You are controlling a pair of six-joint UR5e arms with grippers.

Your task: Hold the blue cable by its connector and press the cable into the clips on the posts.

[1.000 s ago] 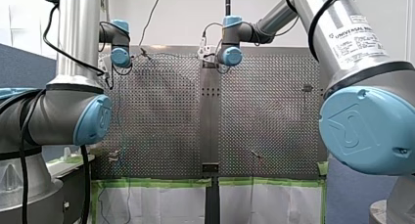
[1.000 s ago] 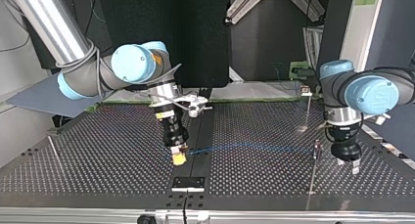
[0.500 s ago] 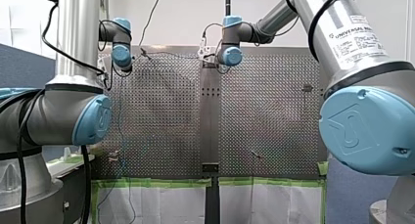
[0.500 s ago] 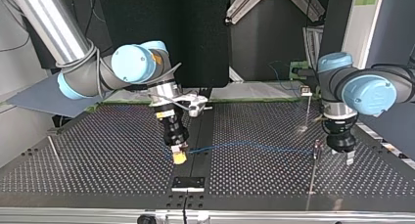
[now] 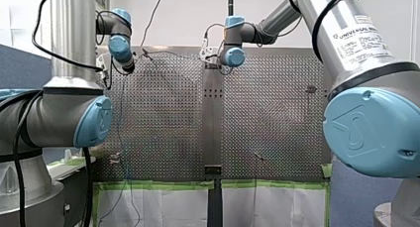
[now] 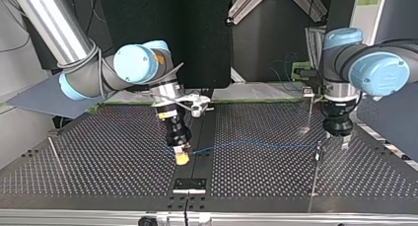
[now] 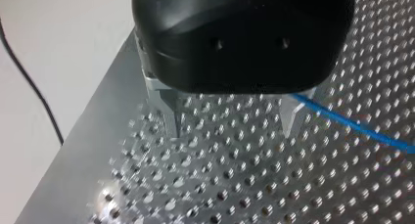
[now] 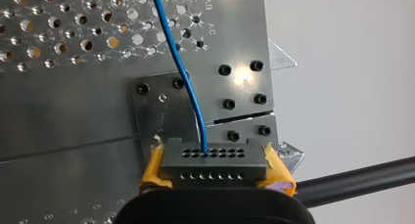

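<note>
In the right wrist view my right gripper [image 8: 214, 171] is shut on the grey connector [image 8: 213, 161], which sits between its yellow pads [image 8: 152, 166]. The blue cable [image 8: 182, 62] leaves the connector and runs out over the perforated plate. In the top view that gripper [image 6: 182, 158] stands near the table's middle. From it the cable [image 6: 256, 145] stretches across to a thin post [image 6: 318, 151]. My left gripper [image 6: 338, 139] hangs open just beyond that post, holding nothing. In the left wrist view its metal fingers [image 7: 172, 117] stand apart over the plate, and the cable [image 7: 355, 127] passes outside one finger.
A second post [image 6: 309, 110] with a clip stands farther back at the top view's right. A thin rod [image 6: 55, 154] rises at its left. A black bracket [image 6: 189, 184] is bolted near the table's front edge [image 6: 246, 217].
My left arm has drawn back from beside the near post toward the table's far side and turned its wrist. My right gripper stays put with the connector.
</note>
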